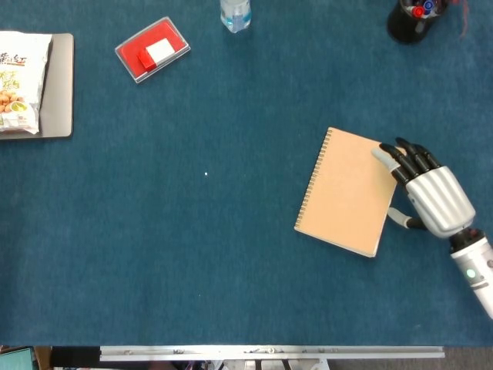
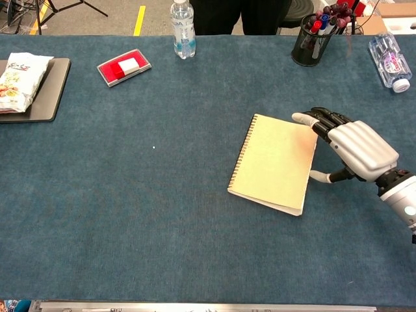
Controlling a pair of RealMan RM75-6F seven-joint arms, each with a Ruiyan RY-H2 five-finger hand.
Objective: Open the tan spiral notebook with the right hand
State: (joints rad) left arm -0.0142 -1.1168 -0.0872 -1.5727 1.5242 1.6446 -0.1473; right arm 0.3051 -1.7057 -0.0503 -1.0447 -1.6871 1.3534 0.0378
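The tan spiral notebook (image 1: 347,193) (image 2: 273,162) lies shut and flat on the blue table, with its spiral along the left edge. My right hand (image 1: 433,199) (image 2: 356,147) sits just beyond the notebook's right edge. Its fingertips (image 1: 383,156) (image 2: 300,117) rest on the cover's upper right corner. The thumb (image 1: 397,218) (image 2: 320,175) touches the right edge lower down. Nothing is gripped in the hand. My left hand shows in neither view.
A red box (image 1: 152,49) (image 2: 123,66) and an upright water bottle (image 1: 235,14) (image 2: 182,23) stand at the back. A black pen cup (image 1: 408,19) (image 2: 311,39) and a lying bottle (image 2: 389,62) are back right. A snack bag (image 1: 17,81) lies on a grey tray (image 1: 62,85) at far left.
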